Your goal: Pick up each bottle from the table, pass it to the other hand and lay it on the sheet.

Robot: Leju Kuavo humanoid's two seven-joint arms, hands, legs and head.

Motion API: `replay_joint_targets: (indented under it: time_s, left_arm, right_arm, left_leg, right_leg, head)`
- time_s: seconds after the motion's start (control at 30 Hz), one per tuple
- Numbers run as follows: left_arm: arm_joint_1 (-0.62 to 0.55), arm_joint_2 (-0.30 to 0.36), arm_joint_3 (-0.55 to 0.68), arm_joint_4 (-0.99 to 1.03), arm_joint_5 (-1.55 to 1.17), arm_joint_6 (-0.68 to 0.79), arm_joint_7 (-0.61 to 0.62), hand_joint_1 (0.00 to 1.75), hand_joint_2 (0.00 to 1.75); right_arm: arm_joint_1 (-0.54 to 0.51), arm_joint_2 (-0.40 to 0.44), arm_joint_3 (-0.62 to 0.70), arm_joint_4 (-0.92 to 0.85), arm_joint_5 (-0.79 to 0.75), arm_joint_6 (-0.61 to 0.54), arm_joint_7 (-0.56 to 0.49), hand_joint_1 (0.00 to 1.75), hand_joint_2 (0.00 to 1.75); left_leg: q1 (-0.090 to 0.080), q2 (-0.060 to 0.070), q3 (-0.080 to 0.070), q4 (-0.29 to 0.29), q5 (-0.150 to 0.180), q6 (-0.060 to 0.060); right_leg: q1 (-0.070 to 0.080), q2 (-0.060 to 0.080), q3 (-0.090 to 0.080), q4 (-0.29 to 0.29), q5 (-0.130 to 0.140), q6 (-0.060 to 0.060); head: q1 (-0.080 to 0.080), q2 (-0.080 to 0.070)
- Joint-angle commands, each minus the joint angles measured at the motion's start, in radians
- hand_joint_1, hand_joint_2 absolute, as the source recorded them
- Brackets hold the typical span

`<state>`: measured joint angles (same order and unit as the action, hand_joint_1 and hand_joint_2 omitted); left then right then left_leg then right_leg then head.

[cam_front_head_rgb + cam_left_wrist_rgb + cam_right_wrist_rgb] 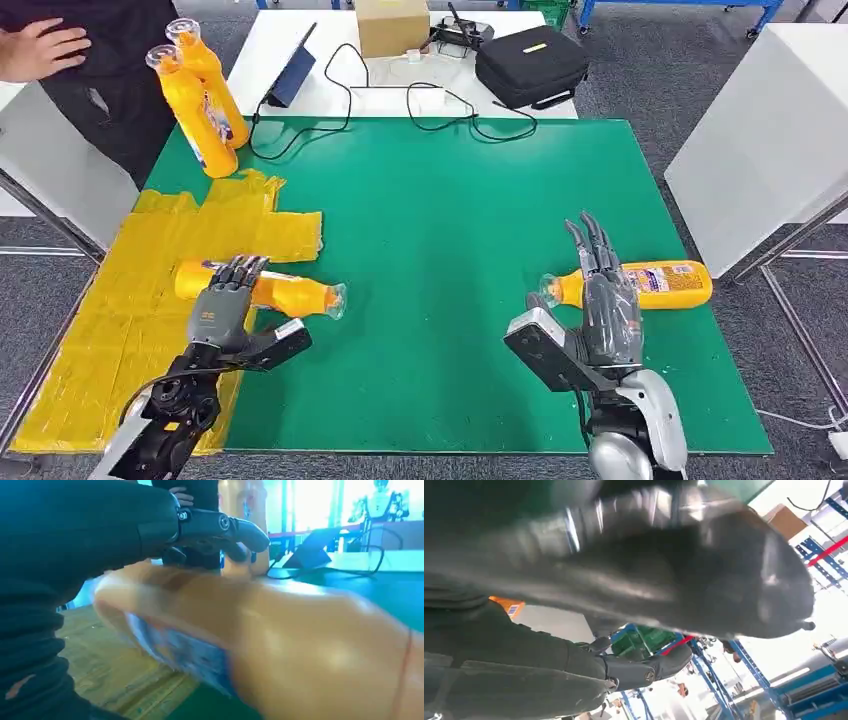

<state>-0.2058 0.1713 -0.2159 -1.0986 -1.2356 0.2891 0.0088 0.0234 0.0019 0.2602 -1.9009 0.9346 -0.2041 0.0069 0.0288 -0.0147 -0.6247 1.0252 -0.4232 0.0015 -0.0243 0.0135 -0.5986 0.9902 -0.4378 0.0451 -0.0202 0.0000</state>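
Note:
An orange bottle (295, 293) lies on its side across the edge of the yellow sheet (130, 300), cap end out on the green mat (440, 220). My left hand (225, 300) hovers over its body; in the left wrist view the fingers (220, 527) stretch out above the bottle (300, 645) with a gap between. A second orange bottle (650, 283) lies on the mat at the right. My right hand (605, 300) stands over its neck end with fingers straight and apart, holding nothing. It shows blurred in the right wrist view (649, 580).
Two more orange bottles (200, 120) stand upright at the mat's back left corner. A person (40, 50) stands beyond them. Behind the mat are a tablet (292, 75), cables, a cardboard box (392, 25) and a black case (530, 65). A white table (760, 130) stands at the right.

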Motion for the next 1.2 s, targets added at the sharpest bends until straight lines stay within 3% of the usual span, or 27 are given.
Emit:
replay_joint_targets:
  time_s: [0.03, 0.13, 0.17, 0.2, 0.3, 0.37, 0.47, 0.53, 0.6, 0.63, 0.8, 0.9, 1.2]
  left_arm:
    - [-0.092, 0.011, -0.048, 0.125, -0.004, -0.004, 0.012, 0.0, 0.0]
    - [-0.083, 0.008, -0.031, 0.101, 0.007, 0.043, 0.015, 0.0, 0.0]
    - [-0.078, 0.002, -0.02, 0.085, 0.023, 0.06, 0.012, 0.0, 0.0]
    - [-0.057, -0.002, 0.005, 0.026, 0.045, 0.134, 0.007, 0.0, 0.0]
    - [-0.036, -0.005, 0.026, -0.037, 0.073, 0.138, 0.012, 0.0, 0.0]
    - [0.002, -0.043, 0.093, -0.174, 0.263, 0.208, -0.058, 0.0, 0.0]
    - [0.057, -0.071, 0.15, -0.413, 0.541, 0.181, -0.128, 0.0, 0.0]
    - [0.095, -0.083, 0.174, -0.545, 0.746, 0.165, -0.2, 0.0, 0.0]
    - [0.108, -0.078, 0.172, -0.584, 0.751, 0.156, -0.183, 0.0, 0.0]
    - [0.131, -0.083, 0.186, -0.625, 0.882, 0.133, -0.202, 0.0, 0.0]
    - [0.199, -0.039, 0.184, -0.67, 1.33, -0.117, -0.147, 0.0, 0.0]
    - [0.226, -0.011, 0.171, -0.663, 1.369, -0.133, -0.161, 0.0, 0.0]
    - [0.219, -0.011, 0.169, -0.661, 1.369, -0.132, -0.16, 0.0, 0.0]
  right_arm:
    - [-0.025, 0.022, -0.051, 0.008, -0.016, -0.009, -0.008, 0.0, 0.0]
    - [-0.022, 0.026, -0.064, 0.006, -0.029, -0.016, -0.014, 0.0, 0.0]
    - [-0.018, 0.027, -0.07, 0.001, -0.03, -0.021, -0.015, 0.0, 1.75]
    - [-0.006, 0.033, -0.094, -0.022, -0.048, -0.016, -0.007, 0.0, 1.75]
    - [0.004, 0.034, -0.113, -0.046, -0.062, -0.004, -0.005, 0.0, 1.75]
    - [0.028, 0.04, -0.162, -0.084, -0.051, -0.019, -0.008, 0.0, 1.75]
    - [0.054, 0.013, -0.244, -0.116, -0.083, 0.075, -0.007, 0.0, 1.75]
    - [0.072, -0.052, -0.272, -0.112, 0.024, 0.151, 0.002, 0.0, 1.75]
    - [0.079, -0.054, -0.299, -0.102, 0.016, 0.152, -0.024, 0.0, 1.75]
    - [0.08, -0.072, -0.322, -0.08, 0.03, 0.145, -0.036, 0.0, 1.75]
    - [0.061, -0.2, -0.397, -0.001, 0.062, 0.228, -0.02, 0.0, 1.75]
    - [0.042, -0.295, -0.421, 0.054, 0.06, 0.261, -0.016, 0.0, 1.75]
    - [0.046, -0.288, -0.412, 0.045, 0.061, 0.261, -0.008, 0.0, 1.75]
  left_leg:
    - [0.0, 0.0, 0.003, 0.0, -0.001, 0.001]
    - [-0.001, 0.0, 0.005, -0.001, -0.001, 0.002]
    - [-0.001, 0.0, 0.004, -0.001, -0.001, 0.002]
    - [-0.001, 0.0, 0.006, -0.001, -0.001, 0.002]
    - [0.0, 0.0, 0.003, 0.0, -0.002, 0.002]
    - [0.0, 0.0, 0.003, 0.0, -0.002, 0.002]
    - [0.0, -0.001, 0.0, 0.002, -0.002, 0.002]
    - [0.0, -0.002, 0.001, 0.001, -0.002, 0.002]
    - [0.0, -0.002, 0.002, 0.002, -0.002, 0.003]
    - [0.0, -0.001, 0.001, 0.001, -0.002, 0.002]
    - [-0.001, 0.003, 0.004, 0.0, -0.003, 0.002]
    - [-0.001, 0.003, 0.005, -0.001, -0.003, 0.003]
    - [-0.001, 0.001, 0.002, -0.001, -0.001, 0.002]
  right_leg:
    - [0.001, -0.002, 0.003, -0.001, -0.001, -0.002]
    - [0.001, -0.003, 0.005, -0.001, -0.001, -0.003]
    - [0.0, -0.002, 0.004, -0.001, -0.001, -0.003]
    - [0.0, -0.003, 0.006, -0.001, -0.002, -0.004]
    - [0.001, -0.002, 0.004, 0.0, -0.002, -0.003]
    - [0.001, -0.002, 0.003, 0.0, -0.002, -0.002]
    - [0.001, -0.003, 0.002, 0.001, -0.002, -0.002]
    - [0.001, -0.003, 0.002, 0.0, -0.002, -0.002]
    - [0.001, -0.004, 0.004, 0.0, -0.002, -0.002]
    - [0.001, -0.002, 0.002, 0.0, -0.001, -0.001]
    - [0.0, 0.001, 0.004, -0.002, -0.001, -0.002]
    - [0.0, 0.0, 0.006, -0.003, -0.001, -0.003]
    - [0.0, 0.0, 0.003, -0.001, 0.0, -0.002]
  head:
    - [0.0, 0.0]
    - [0.0, 0.0]
    - [0.0, 0.0]
    - [0.0, 0.0]
    - [0.0, 0.0]
    - [0.0, 0.0]
    - [0.0, 0.0]
    - [0.0, 0.0]
    - [0.0, 0.0]
    - [0.0, 0.0]
    - [0.0, 0.0]
    - [0.0, 0.0]
    - [0.0, 0.0]
